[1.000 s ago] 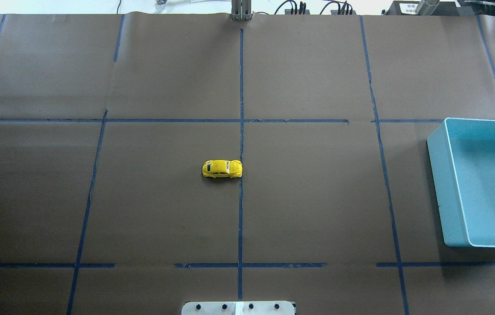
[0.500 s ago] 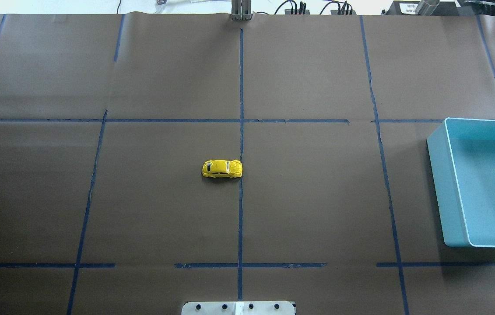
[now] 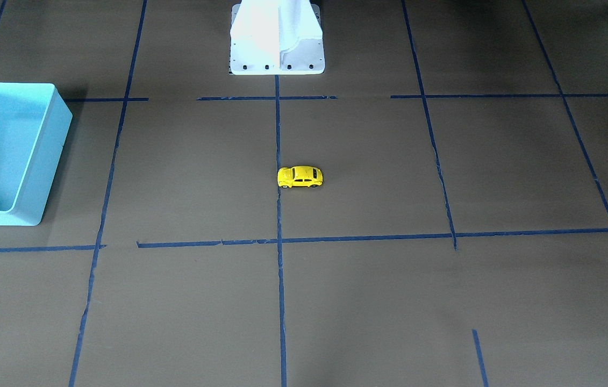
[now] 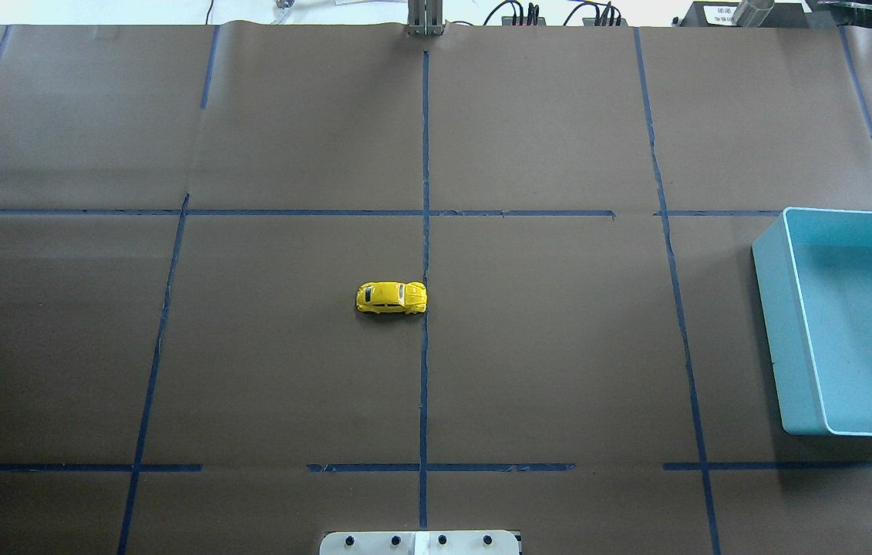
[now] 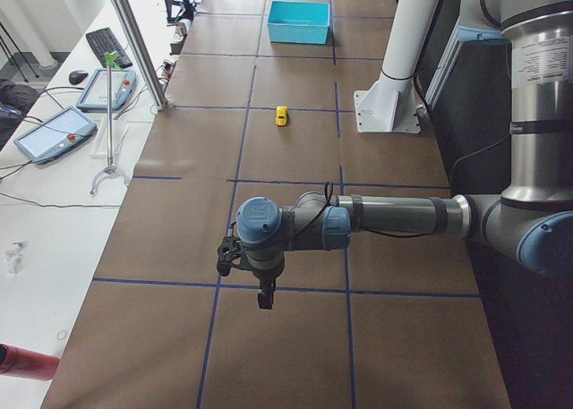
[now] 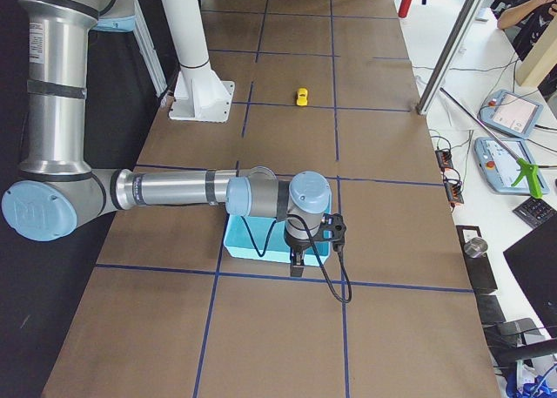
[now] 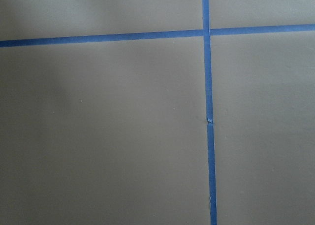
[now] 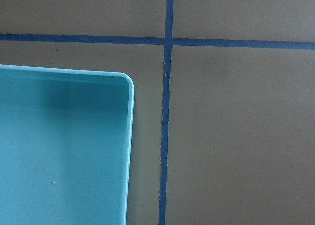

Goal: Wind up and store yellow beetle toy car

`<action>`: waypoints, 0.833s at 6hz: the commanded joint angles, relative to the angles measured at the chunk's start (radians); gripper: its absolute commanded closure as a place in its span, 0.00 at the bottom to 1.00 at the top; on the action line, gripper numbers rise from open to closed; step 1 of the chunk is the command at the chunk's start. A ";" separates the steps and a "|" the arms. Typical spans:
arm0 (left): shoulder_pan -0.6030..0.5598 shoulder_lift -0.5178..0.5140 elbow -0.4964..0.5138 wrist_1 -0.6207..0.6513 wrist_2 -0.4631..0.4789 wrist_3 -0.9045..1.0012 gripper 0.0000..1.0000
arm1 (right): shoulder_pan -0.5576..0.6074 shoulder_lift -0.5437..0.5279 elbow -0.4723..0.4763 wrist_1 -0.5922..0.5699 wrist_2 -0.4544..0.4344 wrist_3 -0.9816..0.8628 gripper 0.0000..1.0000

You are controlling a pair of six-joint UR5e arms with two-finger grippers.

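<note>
**Car [image 4: 392, 297] well apart from both grippers**

The yellow beetle toy car [image 3: 300, 177] stands on its wheels on the brown paper [image 4: 559, 347], between the two grippers and far from each. The right gripper [image 6: 296, 263] hangs over a corner of the light blue bin [image 4: 790, 331], whose inside shows only plain blue floor. The left gripper [image 5: 265, 294] hangs above blue tape lines [image 7: 207, 87]. Whether either gripper is wide or narrow cannot be told.

Bright yellow car [image 4: 392, 297], light blue bin [image 4: 779, 339]
</note>
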State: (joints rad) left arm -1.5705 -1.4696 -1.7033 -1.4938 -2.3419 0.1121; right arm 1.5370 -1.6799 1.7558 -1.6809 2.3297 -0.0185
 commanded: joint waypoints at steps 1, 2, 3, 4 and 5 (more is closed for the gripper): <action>0.082 -0.079 -0.034 0.074 0.001 -0.002 0.00 | 0.000 0.002 0.001 0.000 0.000 0.000 0.00; 0.089 -0.191 -0.053 0.216 0.003 -0.002 0.00 | 0.000 0.002 0.002 0.000 0.000 0.000 0.00; 0.171 -0.316 -0.055 0.357 0.004 -0.002 0.00 | 0.000 0.002 0.002 0.000 0.000 -0.001 0.00; 0.238 -0.401 -0.053 0.407 0.004 -0.002 0.00 | 0.000 0.002 0.001 0.000 0.000 -0.001 0.00; 0.254 -0.466 -0.061 0.403 0.004 0.003 0.00 | 0.000 0.002 0.001 0.000 0.000 -0.001 0.00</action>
State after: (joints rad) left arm -1.3485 -1.8617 -1.7587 -1.1112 -2.3380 0.1118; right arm 1.5371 -1.6782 1.7569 -1.6813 2.3301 -0.0198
